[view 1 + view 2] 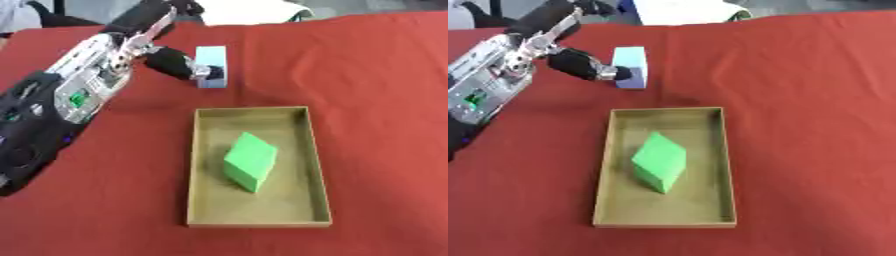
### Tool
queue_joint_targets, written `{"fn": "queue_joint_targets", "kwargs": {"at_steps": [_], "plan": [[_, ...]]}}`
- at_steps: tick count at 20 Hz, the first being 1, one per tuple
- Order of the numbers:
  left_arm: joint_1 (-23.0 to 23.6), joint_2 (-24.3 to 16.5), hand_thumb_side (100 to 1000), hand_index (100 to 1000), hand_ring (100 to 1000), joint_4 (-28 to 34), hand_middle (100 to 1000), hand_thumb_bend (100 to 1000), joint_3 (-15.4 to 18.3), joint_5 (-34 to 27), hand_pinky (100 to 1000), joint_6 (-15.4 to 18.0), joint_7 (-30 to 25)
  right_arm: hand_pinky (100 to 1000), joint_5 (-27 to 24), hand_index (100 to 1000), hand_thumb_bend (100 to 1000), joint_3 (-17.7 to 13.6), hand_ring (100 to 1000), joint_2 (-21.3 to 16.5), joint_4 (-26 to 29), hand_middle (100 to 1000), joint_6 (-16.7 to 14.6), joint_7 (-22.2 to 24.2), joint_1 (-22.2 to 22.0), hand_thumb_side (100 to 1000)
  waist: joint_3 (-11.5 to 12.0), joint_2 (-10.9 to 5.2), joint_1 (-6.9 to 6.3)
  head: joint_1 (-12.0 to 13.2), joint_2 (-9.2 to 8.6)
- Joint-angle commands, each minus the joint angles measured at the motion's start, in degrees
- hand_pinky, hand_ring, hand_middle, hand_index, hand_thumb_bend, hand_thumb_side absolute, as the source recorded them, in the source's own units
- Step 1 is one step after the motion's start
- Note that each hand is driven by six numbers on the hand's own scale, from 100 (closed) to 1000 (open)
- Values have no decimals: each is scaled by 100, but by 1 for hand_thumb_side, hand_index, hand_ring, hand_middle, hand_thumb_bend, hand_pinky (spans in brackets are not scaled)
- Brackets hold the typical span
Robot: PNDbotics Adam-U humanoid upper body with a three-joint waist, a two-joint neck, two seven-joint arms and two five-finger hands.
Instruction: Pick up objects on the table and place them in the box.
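— Fingers of my left hand (175,64) reach in front of the pale blue block (212,66), and a dark fingertip shows at its lower front. They are open, not pinched onto it.

— Where does that block sit?

— Toward the far edge of the red tabletop (376,100), just beyond the far short wall of the box (320,165). It stands upright, and whether its base touches the cloth I cannot tell.

— And the box?

— It lies near the middle of the tabletop, long sides running from the far edge toward the near edge, open on top, tan walls. A green block (250,161) rests inside it, flat on one face but turned, about midway along, apart from both long walls.

— Your arm?

— It comes in from the near-left corner, black and silver, and crosses the left side of the tabletop up to the blue block.

— The other hand?

— It shows in neither view.
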State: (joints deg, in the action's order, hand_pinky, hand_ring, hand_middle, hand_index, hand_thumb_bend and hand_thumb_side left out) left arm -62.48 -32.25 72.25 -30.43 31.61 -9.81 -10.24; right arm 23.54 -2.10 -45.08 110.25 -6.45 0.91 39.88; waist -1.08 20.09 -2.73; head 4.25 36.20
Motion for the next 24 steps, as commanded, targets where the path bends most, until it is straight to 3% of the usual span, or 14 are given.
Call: {"fn": "queue_joint_targets", "kwargs": {"at_steps": [1,8,12,18,24], "plan": [[-242,60,400,884,883,-331,788,672,282,254,893,270,-275,766,-73,867,151,-125,753,-43,-42,708,52,-75,37,782,-19,-104,7,39,-64],[-360,195,229,890,883,-818,798,512,904,474,886,937,-973,761,-142,864,144,-219,743,32,-104,703,144,-166,-42,801,-76,-47,0,101,-99],[-394,200,167,894,886,-891,801,462,1120,536,887,998,-1404,758,-172,863,138,-266,739,61,-116,701,198,-203,-83,812,-110,-4,-7,136,-101],[-423,206,210,904,891,-800,810,450,1311,411,886,838,-2040,754,-178,860,129,-351,736,92,-155,699,301,-274,-153,819,-168,80,-28,191,-147],[-492,157,292,915,902,-568,820,510,1505,304,894,648,-2654,752,-141,855,115,-396,731,106,-217,693,350,-277,-213,834,-188,156,-57,234,-181]]}}
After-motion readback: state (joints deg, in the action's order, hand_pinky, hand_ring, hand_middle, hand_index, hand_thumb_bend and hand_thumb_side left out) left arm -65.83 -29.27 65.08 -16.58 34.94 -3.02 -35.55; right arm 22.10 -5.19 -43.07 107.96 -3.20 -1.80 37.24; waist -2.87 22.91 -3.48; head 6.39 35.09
